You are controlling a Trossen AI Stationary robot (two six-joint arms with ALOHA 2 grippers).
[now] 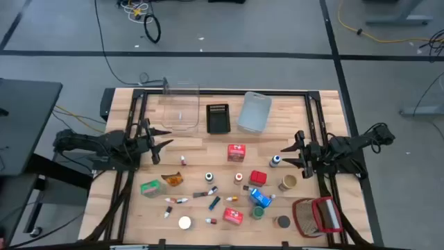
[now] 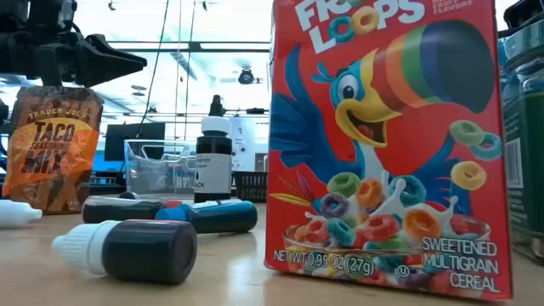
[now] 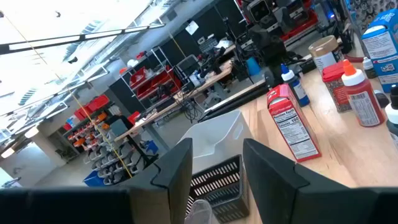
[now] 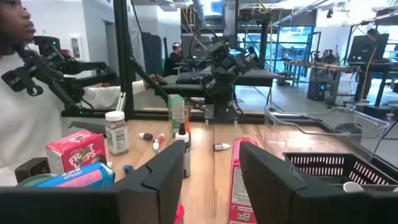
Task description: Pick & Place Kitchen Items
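Observation:
Several kitchen items lie scattered on the wooden table: a red box (image 1: 236, 152), a red jar (image 1: 258, 178), a green box (image 1: 150, 187), a taco seasoning packet (image 2: 51, 149), a Froot Loops box (image 2: 382, 144), a black dropper bottle (image 2: 214, 161) and small tubes (image 2: 127, 251). My left gripper (image 1: 163, 144) hovers open above the table's left side, and its fingers (image 3: 177, 165) have nothing between them. Over the right side my right gripper (image 1: 288, 156) hangs open near a small blue bottle (image 1: 276, 161), with its fingers (image 4: 165, 168) bare as well.
At the far edge stand a clear bin (image 1: 179, 107), a black bin (image 1: 218, 118) and a grey-blue bin (image 1: 254, 111). A red-and-white wire basket (image 1: 316, 215) sits at the near right corner. A person (image 4: 15, 93) is beyond the table's near edge.

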